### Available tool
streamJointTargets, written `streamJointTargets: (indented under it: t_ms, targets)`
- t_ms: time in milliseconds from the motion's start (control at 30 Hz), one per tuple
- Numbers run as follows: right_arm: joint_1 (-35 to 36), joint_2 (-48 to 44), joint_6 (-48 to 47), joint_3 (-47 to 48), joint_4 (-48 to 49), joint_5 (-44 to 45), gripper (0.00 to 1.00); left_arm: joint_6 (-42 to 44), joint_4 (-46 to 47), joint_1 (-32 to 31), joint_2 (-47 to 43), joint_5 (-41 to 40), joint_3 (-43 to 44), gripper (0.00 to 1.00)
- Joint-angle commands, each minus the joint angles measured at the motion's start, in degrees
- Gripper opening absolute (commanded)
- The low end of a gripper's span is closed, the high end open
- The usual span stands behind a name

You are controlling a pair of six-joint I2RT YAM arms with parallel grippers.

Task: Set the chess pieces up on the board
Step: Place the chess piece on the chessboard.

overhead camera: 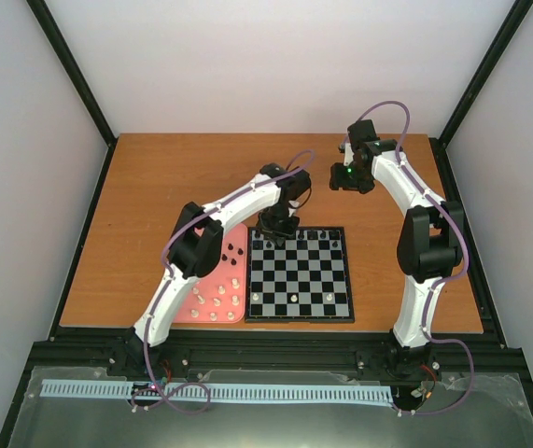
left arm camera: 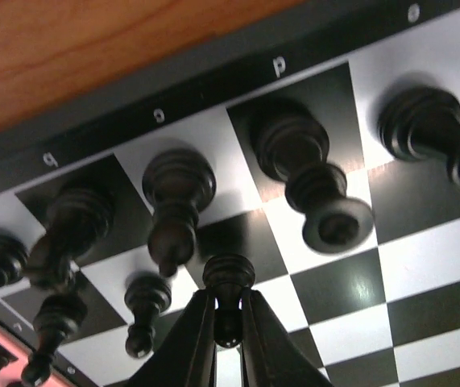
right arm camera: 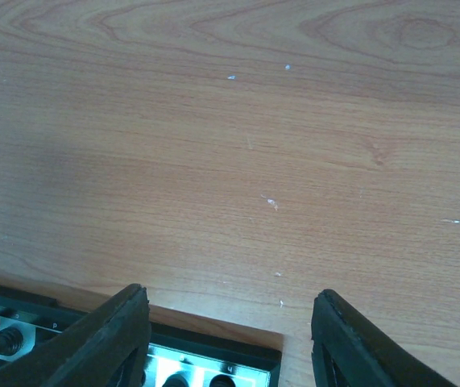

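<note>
The chequered board [overhead camera: 301, 273] lies mid-table. Several black pieces stand along its far row [overhead camera: 315, 235], three cream-white ones [overhead camera: 292, 297] near its front. My left gripper [overhead camera: 276, 227] hangs over the board's far left corner, shut on a black pawn [left arm camera: 228, 284] held just above the second-row squares. In the left wrist view black pieces [left arm camera: 304, 165] stand on the back row beside it, and a smaller black pawn [left arm camera: 144, 310] stands to the left. My right gripper [overhead camera: 344, 177] is open and empty, raised above the table beyond the board's far edge [right arm camera: 205, 355].
A pink tray [overhead camera: 221, 280] lies left of the board with several cream-white pieces [overhead camera: 216, 301] and a few black ones [overhead camera: 231, 251]. The left arm reaches over the tray. Bare wooden table [right arm camera: 238, 145] lies beyond the board.
</note>
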Motion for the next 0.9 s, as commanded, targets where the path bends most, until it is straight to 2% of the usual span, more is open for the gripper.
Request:
streamJointTargets:
  t_ms: [0, 400, 867]
  targets:
    - [-0.54, -0.88, -0.84, -0.16, 0.38, 0.5, 0.55, -0.52, 1.41, 0.72, 1.72, -0.55, 3.76, 0.09]
    - [-0.54, -0.91, -0.94, -0.19, 0.32, 0.67, 0.55, 0.03, 0.53, 0.85, 3.07, -0.58, 4.86, 0.13]
    - [-0.57, -0.85, -0.84, -0.34, 0.42, 0.32, 0.55, 0.52, 1.26, 0.84, -0.1, -0.51, -0.89, 0.14]
